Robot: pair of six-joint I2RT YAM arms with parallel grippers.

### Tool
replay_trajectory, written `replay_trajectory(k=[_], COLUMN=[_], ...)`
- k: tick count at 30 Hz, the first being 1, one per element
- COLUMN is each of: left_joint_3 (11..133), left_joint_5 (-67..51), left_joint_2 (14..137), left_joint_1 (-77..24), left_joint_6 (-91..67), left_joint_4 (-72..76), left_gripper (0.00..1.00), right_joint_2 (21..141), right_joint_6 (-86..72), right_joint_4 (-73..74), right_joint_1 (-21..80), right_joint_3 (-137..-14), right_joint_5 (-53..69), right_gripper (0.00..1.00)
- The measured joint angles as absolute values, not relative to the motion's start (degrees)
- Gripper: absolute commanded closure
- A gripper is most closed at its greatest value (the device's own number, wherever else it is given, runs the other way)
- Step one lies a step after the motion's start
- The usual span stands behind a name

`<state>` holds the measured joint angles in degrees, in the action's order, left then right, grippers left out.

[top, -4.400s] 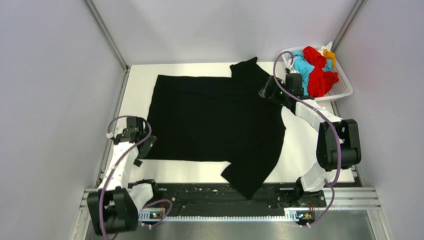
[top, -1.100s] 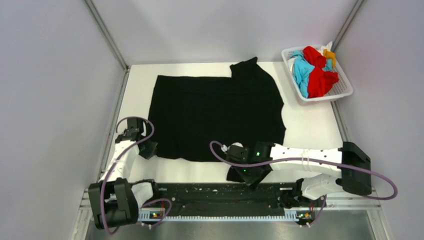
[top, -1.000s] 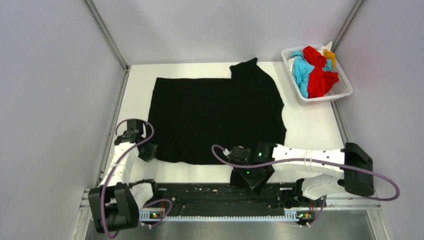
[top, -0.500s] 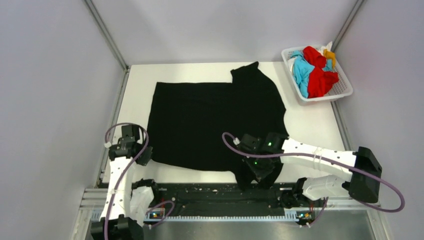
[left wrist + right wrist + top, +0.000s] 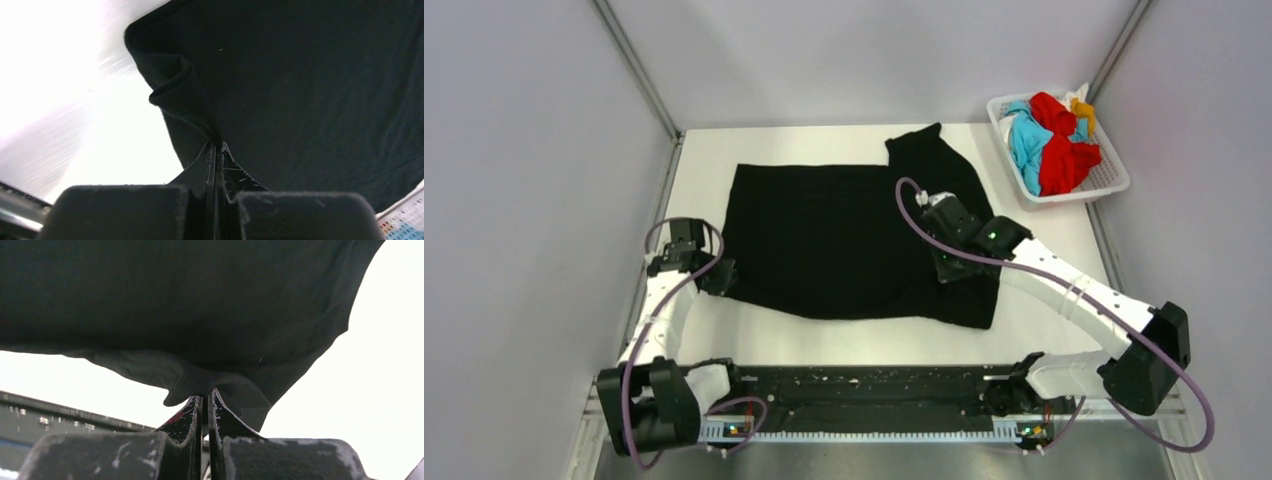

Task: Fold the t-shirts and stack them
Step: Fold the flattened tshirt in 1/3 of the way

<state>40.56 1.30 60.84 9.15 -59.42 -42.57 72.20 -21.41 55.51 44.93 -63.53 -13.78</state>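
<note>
- Because folding needs a flat base, the black shirt (image 5: 834,245) lies spread over the middle of the white table (image 5: 699,160), one sleeve pointing to the far edge.
- The red shirt (image 5: 1064,160), the turquoise shirt (image 5: 1027,140) and the orange shirt (image 5: 1081,106) wait crumpled in the white basket (image 5: 1114,180) at the far right corner — well apart from the work.
- The right gripper (image 5: 205,402) has its jaws pressed together on a pinch of black cloth; I judge it is folding the shirt's near side over the body.
- The left gripper (image 5: 216,152) likewise clamps the cloth at the near left corner, probably to carry it over in the same fold.
- Only the wrist views show these pinches — the top view shows where each arm stands.
</note>
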Motion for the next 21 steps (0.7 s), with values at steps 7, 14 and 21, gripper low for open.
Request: replay_trajectory(k=[7, 14, 21], left_joint_3=[48.8, 53.1, 58.1], left_joint_5=[-0.2, -0.6, -1.1], left_joint_2=[70.8, 78.4, 87.6], left_joint_1=[8.8, 8.4, 8.4], left_joint_6=[-59.0, -58.5, -57.2], left_joint_4=[-37.7, -34.6, -32.7], left_gripper=[1.00, 1.00, 0.99], right_joint_2=[76.5, 81.3, 88.8], right_joint_6=[-15.3, -9.9, -5.1], right_joint_4=[48.5, 44.1, 40.1], right_joint_1=[38.2, 32.7, 29.4], right_joint_3=[-66.3, -68.9, -73.2], right_joint_5=[-15.9, -15.7, -15.0], right_gripper=[1.00, 1.00, 1.00])
